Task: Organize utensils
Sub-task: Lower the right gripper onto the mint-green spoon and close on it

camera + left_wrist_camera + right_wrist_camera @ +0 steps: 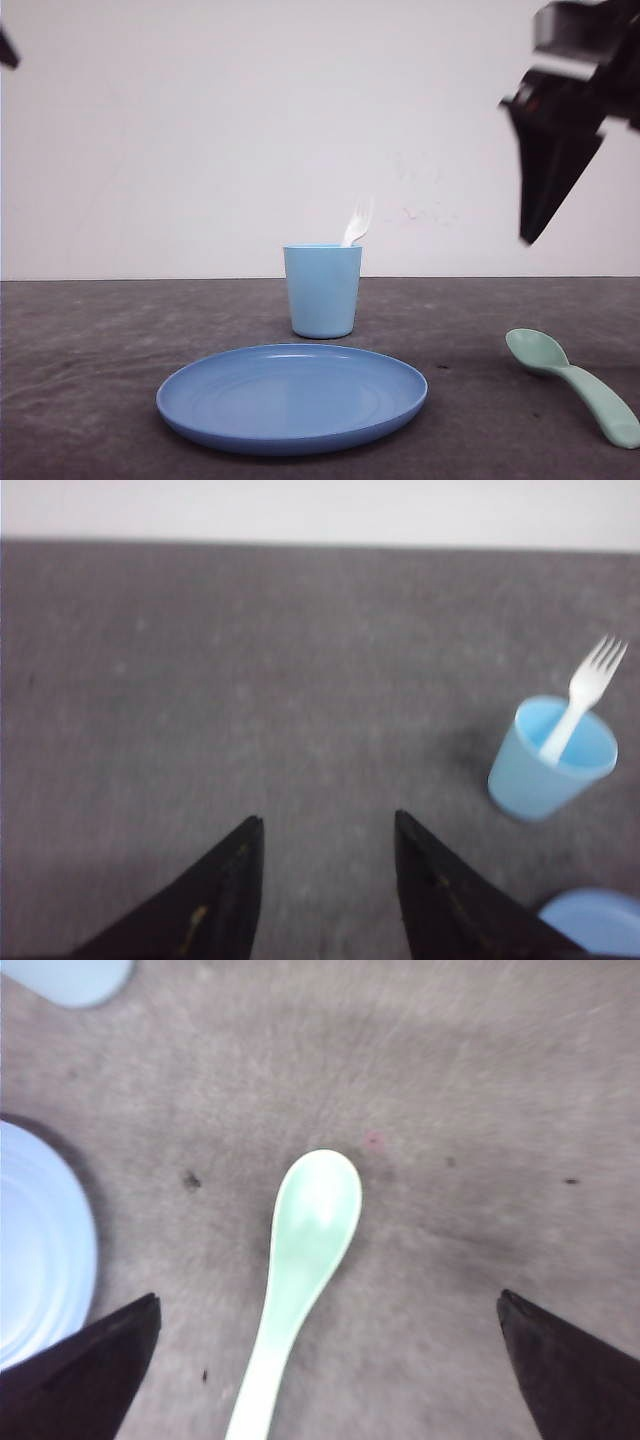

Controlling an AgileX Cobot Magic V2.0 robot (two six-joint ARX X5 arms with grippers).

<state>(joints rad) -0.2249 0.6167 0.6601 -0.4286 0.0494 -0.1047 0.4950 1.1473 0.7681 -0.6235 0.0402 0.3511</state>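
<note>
- Where the grey table (90, 380) comes nearest the front camera, a round blue plate (291, 398) lies flat at the centre, with nothing on it.
- Off to the plate's right, well apart from it, the mint-green spoon (572, 384) lies on the table, bowl up and pointing away, thick handle running toward the near right corner.
- Seen from the right wrist, the spoon (300, 1260) lies between the right gripper (330, 1360)'s two dark fingers (85, 1370), which stand wide apart and touch nothing; the plate's rim (40, 1250) and a bit of the cup (65, 978) sit off to one side.
- From the front, the right gripper (545, 170) hangs high above the spoon, tilted downward.
- Behind the plate stands the light blue cup (322, 290), upright, just beyond the far rim.
- Inside the cup the white fork (357, 224) stands handle down, tines up, leaning on the rim toward the right.
- From the left wrist, the left gripper (325, 880) is moderately open over bare table, holding nothing, with the cup (550, 760) and fork (580, 695) well apart from it.
</note>
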